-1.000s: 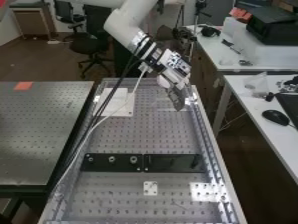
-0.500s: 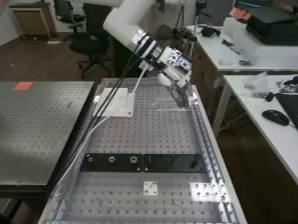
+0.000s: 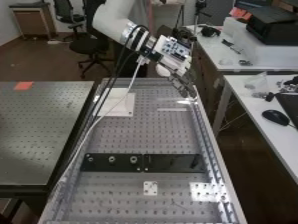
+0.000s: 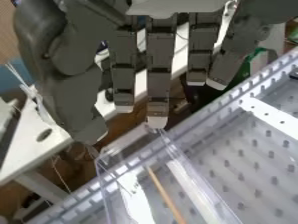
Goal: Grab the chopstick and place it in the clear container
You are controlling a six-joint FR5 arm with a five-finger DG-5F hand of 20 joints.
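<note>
At the left of the bench in the high view, a white block (image 3: 120, 102) is noted. In the wrist view, the chopstick (image 4: 164, 192) is seen lying within the outline of the clear container (image 4: 199, 173). To the right, the hand (image 3: 182, 84) has been raised and drawn off towards the bench's edge, fingers extended, nothing held; placement is judged complete.

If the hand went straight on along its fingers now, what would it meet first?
Most likely the hand would meet the rim of the clear container first, with the bench's slotted rail behind it. Depth is unclear, though, so it might pass the rim and hit the rail.
</note>
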